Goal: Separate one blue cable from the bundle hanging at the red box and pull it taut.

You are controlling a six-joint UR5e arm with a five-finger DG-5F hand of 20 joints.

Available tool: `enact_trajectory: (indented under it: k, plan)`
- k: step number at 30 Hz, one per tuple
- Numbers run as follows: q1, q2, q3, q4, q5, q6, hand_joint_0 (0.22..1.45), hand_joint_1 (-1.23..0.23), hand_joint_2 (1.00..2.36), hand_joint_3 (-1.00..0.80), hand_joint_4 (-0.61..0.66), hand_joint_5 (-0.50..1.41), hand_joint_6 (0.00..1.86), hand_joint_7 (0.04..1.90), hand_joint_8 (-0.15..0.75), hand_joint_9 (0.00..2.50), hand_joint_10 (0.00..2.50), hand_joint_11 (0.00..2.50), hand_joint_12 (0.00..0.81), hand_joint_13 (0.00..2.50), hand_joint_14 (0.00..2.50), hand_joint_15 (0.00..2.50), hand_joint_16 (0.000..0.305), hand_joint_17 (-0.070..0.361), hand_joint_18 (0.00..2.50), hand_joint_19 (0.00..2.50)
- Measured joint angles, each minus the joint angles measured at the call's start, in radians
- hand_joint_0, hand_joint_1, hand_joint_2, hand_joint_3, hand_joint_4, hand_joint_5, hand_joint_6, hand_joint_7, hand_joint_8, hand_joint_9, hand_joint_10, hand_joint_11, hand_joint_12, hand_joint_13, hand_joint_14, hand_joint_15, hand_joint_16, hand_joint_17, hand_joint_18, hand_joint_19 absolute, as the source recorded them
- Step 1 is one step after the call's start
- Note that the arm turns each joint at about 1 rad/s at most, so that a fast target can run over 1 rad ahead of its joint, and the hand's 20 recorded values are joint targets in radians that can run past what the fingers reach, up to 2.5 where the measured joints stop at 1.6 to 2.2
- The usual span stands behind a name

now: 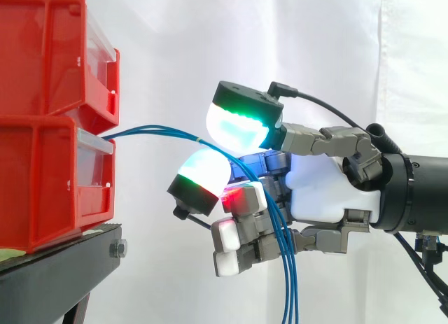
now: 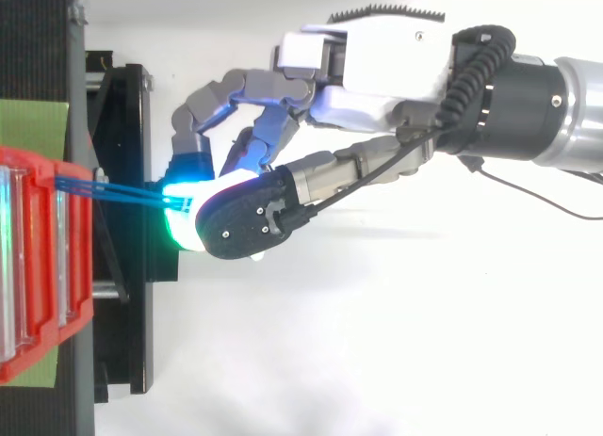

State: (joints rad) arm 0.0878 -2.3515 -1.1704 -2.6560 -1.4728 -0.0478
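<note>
The hand [image 1: 322,187] has a smooth white palm shell and grey metal finger links with darker pivots, ending in thick rounded pads backed by black textured caps dotted with small screws. Its fingertips [image 1: 236,124] glow green and cyan fading to white on the larger pads, red on one smaller pad and plain white on others. Behind the palm sits a black cylindrical wrist [image 1: 420,194], joined to a silver arm segment [image 2: 579,106].
</note>
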Motion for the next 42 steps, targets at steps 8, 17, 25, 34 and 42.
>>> enact_trajectory:
  k: [8, 17, 25, 34, 42]
  plan:
    - [-0.018, 0.000, -0.001, 0.006, 0.002, -0.002, 0.61, -0.74, 1.02, -0.17, 0.13, -0.18, 0.78, 1.19, 0.331, 1.04, 0.03, 0.98, 0.345, 0.94, 0.02, 0.58, 0.040, 0.090, 0.72, 0.59]
    - [-0.024, -0.001, -0.001, 0.007, 0.002, -0.004, 0.65, -0.75, 1.00, -0.46, 0.16, -0.21, 0.85, 1.11, 0.316, 1.00, 0.02, 0.99, 0.329, 0.91, 0.02, 0.57, 0.040, 0.090, 0.71, 0.58]
    - [-0.024, 0.000, -0.001, 0.012, 0.002, -0.016, 0.60, -0.49, 1.00, -0.50, 0.16, -0.18, 0.85, 1.13, 0.338, 1.13, 0.02, 0.97, 0.340, 0.98, 0.02, 0.57, 0.039, 0.087, 0.78, 0.61]
    - [-0.024, 0.000, -0.001, 0.016, 0.003, -0.017, 0.62, -0.67, 1.03, -0.16, 0.12, -0.19, 0.93, 1.27, 0.350, 1.11, 0.02, 1.07, 0.345, 0.99, 0.02, 0.58, 0.040, 0.090, 0.79, 0.60]
    - [-0.024, 0.000, -0.002, 0.016, 0.003, -0.017, 0.68, -0.78, 1.02, -0.21, 0.07, -0.21, 0.94, 1.32, 0.335, 1.06, 0.02, 1.07, 0.335, 0.97, 0.02, 0.58, 0.041, 0.091, 0.78, 0.57]
